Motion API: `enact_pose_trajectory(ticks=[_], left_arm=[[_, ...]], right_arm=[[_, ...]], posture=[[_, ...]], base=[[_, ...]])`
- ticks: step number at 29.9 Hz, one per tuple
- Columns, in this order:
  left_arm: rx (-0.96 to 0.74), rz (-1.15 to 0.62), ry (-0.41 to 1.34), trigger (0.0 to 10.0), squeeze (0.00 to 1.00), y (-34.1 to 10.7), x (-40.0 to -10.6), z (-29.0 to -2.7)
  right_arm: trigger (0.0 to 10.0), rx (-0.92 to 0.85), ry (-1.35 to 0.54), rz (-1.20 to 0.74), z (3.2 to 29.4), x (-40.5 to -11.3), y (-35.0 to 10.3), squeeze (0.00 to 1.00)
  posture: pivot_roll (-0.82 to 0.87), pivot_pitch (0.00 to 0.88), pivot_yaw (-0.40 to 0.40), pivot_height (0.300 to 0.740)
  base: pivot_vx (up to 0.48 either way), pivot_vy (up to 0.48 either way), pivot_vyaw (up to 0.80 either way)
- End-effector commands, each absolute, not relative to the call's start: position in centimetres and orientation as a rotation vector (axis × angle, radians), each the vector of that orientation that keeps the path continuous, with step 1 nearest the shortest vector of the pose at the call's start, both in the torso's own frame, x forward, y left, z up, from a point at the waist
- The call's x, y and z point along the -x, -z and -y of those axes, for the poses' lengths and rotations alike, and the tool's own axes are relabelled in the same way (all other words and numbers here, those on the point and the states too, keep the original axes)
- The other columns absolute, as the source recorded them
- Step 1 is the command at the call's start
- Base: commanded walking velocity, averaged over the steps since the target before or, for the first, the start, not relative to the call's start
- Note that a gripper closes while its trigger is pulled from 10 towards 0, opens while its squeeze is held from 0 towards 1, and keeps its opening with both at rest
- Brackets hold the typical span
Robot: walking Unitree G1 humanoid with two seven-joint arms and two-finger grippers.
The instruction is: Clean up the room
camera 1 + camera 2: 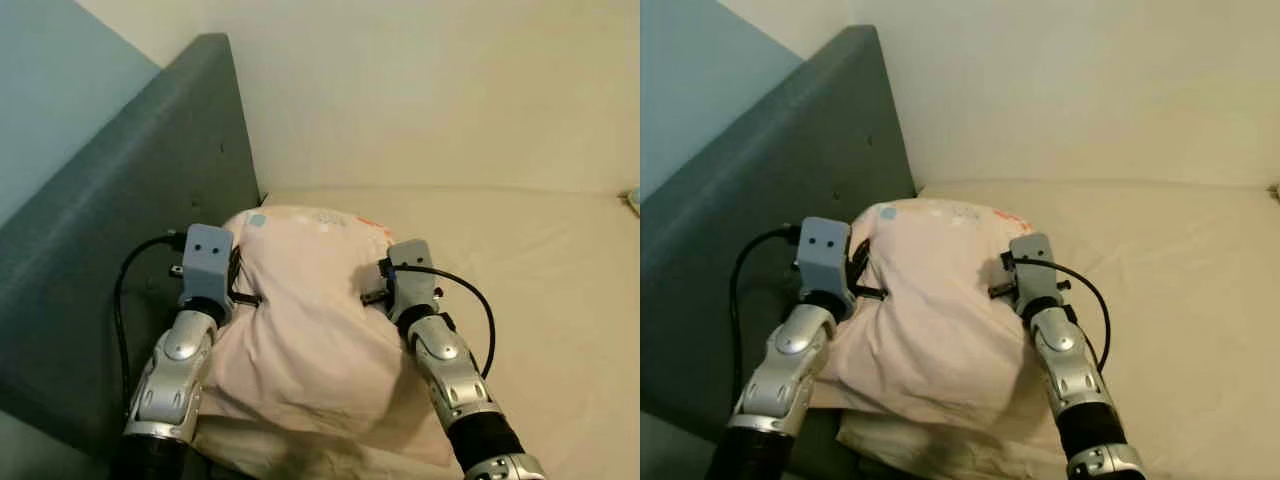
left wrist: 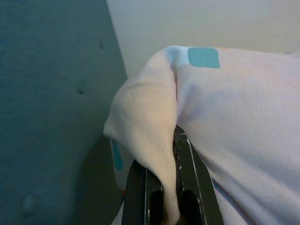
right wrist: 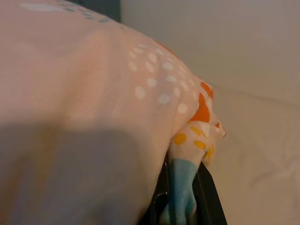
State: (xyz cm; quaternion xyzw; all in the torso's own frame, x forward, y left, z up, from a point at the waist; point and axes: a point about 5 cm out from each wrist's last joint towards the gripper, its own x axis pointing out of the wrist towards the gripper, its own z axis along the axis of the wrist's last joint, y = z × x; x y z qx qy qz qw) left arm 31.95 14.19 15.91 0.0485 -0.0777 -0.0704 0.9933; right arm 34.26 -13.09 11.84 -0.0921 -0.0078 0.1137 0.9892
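While the robot leans over the bed (image 1: pixel 560 300), it has the pillow (image 1: pixel 300 300) gripped from both sides, so I would say the work is somewhere in the middle. The left claw (image 2: pixel 161 187) sits at the pillow's nine o'clock edge, next to the grey-blue headboard (image 1: pixel 130 200), and its two black fingers (image 2: pixel 187 178) are closed tight on a fold of the pale pink cover. The right claw (image 3: pixel 183 197) is at three o'clock, also closed, pinching a corner of the cover (the part with orange and blue pattern). The pillow is held up above the head of the bed, its far end near the corner where the headboard meets the cream wall (image 1: pixel 420 90). It looks bunched and a little crooked. My judgement: the pillow is already at its proper end of the bed, and what is left is to straighten it, lay it flat and let go. Under its near edge I see another cream layer (image 1: pixel 920 440), perhaps a second pillow; I cannot tell.
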Motion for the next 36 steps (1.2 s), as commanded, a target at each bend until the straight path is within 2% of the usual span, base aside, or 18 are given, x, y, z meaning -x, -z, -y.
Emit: enact_pose_trajectory(ticks=[1, 12, 17, 19, 23, 25, 27, 28, 31, 36], left_arm=[[-0.109, 0.2, 0.16, 10.0, 0.0, -16.4, -31.8, -14.0], [-0.128, 0.187, 0.181, 10.0, 0.0, -16.2, -32.0, -14.0], [-0.15, 0.145, 0.175, 10.0, 0.0, -15.7, -32.3, -14.4], [-0.218, 0.099, 0.176, 10.0, 0.0, -15.0, -32.8, -14.8], [-0.238, 0.105, 0.181, 10.0, 0.0, -15.0, -33.0, -14.8], [-0.35, 0.135, 0.225, 10.0, 0.0, -16.5, -36.0, -15.0], [-0.407, 0.182, 0.19, 10.0, 0.0, -19.9, -38.5, -16.1], [-0.407, 0.182, 0.19, 10.0, 0.0, -19.9, -38.5, -16.1], [-0.382, 0.255, 0.041, 10.0, 0.0, -24.7, -40.0, -18.9], [-0.433, 0.281, 0.023, 10.0, 0.0, -25.1, -39.5, -20.1]], right_arm=[[10.0, 0.173, -0.284, 0.066, 11.7, -34.1, -12.5, 0.0], [10.0, 0.156, -0.257, 0.043, 12.1, -34.1, -12.2, 0.0], [10.0, 0.2, -0.208, 0.008, 12.8, -34.3, -11.6, 0.0], [10.0, 0.21, -0.181, -0.051, 13.6, -34.6, -10.8, 0.0], [10.0, 0.186, -0.18, -0.072, 13.8, -34.8, -10.6, 0.0], [10.0, 0.222, -0.166, -0.06, 14.1, -37.6, -12.9, 0.0], [10.0, 0.231, -0.145, 0.008, 14.0, -39.8, -16.8, 0.0], [10.0, 0.231, -0.145, 0.008, 14.0, -39.8, -16.8, 0.0], [10.0, 0.221, -0.165, 0.083, 13.2, -41.1, -20.5, 0.0], [10.0, 0.256, -0.217, 0.058, 12.2, -40.9, -19.6, 0.0]], posture=[[-0.04, 0.079, 0.063, 0.74], [-0.03, 0.08, 0.068, 0.74], [-0.03, 0.08, 0.068, 0.74], [-0.03, 0.091, 0.069, 0.74], [-0.03, 0.091, 0.069, 0.74], [-0.03, 0.122, 0.07, 0.74], [-0.02, 0.135, 0.07, 0.74], [-0.02, 0.135, 0.07, 0.74], [-0.01, 0.17, 0.048, 0.74], [0.01, 0.198, 0.031, 0.74]], base=[[0.0, 0.0, 0.0], [0.0, 0.0, 0.0], [0.0, 0.0, 0.0], [0.0, 0.0, 0.0], [0.0, 0.0, 0.0], [0.0, 0.0, 0.0], [0.0, 0.0, 0.0], [0.0, 0.0, 0.0], [0.0, 0.0, 0.0], [0.0, 0.0, 0.0]])
